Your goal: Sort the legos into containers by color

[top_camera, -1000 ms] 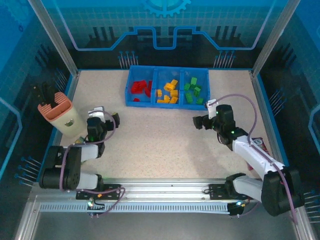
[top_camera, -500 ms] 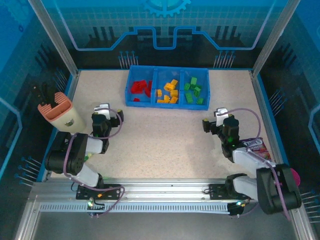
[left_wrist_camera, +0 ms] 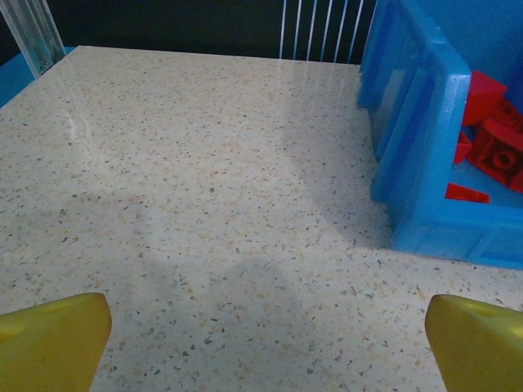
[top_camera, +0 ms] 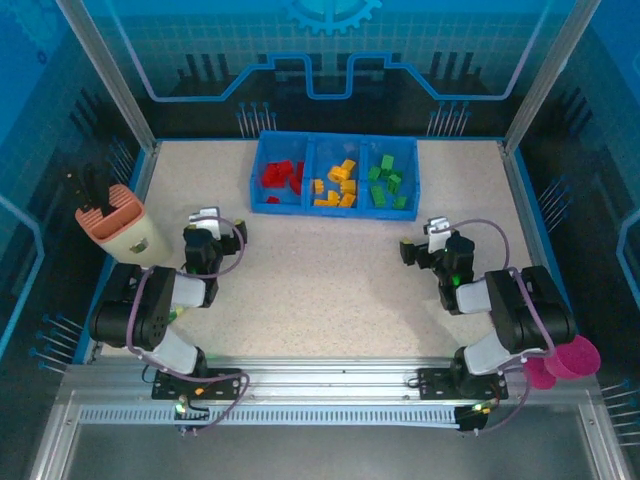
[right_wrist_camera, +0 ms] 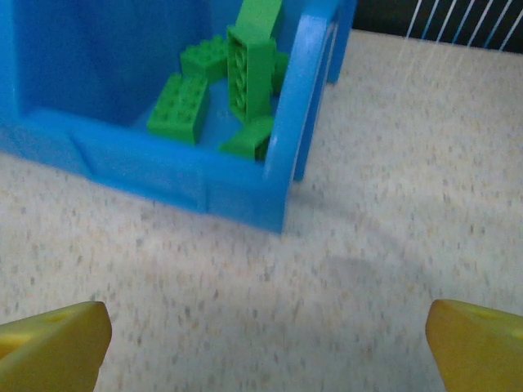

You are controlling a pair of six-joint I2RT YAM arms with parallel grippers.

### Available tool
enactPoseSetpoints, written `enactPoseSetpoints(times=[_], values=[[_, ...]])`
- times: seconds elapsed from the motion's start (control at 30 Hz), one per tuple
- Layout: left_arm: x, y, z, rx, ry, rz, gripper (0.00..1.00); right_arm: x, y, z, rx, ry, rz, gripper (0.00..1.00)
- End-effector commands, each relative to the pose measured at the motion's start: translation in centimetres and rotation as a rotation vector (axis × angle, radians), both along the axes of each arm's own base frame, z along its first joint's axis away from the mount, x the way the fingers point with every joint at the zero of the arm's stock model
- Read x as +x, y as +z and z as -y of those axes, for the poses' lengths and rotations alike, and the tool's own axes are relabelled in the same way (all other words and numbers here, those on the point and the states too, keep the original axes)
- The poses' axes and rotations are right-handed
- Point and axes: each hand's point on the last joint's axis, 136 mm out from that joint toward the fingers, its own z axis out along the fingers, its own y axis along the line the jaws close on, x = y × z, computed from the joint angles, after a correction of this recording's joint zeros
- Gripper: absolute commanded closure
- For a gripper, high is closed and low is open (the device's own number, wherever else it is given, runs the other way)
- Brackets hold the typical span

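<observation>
Both grippers are hanging spread wide, pinching nothing: left gripper (left_wrist_camera: 261,359), right gripper (right_wrist_camera: 265,355).

Tray (top_camera: 300,209) is sitting ahead of both, forward-right of the left one and forward-left of the right one. Every brick I'm seeing is lying in it by colour: red legos (top_camera: 283,175) in the bay nearest the left gripper, yellow legos (top_camera: 335,185) in the middle, green legos (top_camera: 387,180) in the bay nearest the right gripper. Sort is looking done to me.

Risks from here:
- The right gripper is sitting low and near the tray's green corner (right_wrist_camera: 282,192). With jaws this wide, any forward drift would be catching a finger on the wall and shoving the tray.
- One green brick (right_wrist_camera: 252,69) is standing on end against the wall, so a bump could be tipping it out.
- Cup (top_camera: 572,357) is sitting just beside the right arm's elbow, behind that gripper. A folding arm could be knocking it over.
- The left side is looking safer, with bare table ahead.
</observation>
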Motion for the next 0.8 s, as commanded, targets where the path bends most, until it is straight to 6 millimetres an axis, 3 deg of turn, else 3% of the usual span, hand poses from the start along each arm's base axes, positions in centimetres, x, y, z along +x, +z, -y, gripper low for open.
enactPoseSetpoints(times=[0.0,0.77], values=[[0.14,0.50,0.47,0.010,-0.022,0.022,0.01,1.67,1.61,1.24,0.013,-0.058,0.033,0.00],[0.47,0.28,0.19,0.011,-0.004,-0.003,0.01,1.73,1.56,0.99,0.007,-0.050,0.028,0.00]])
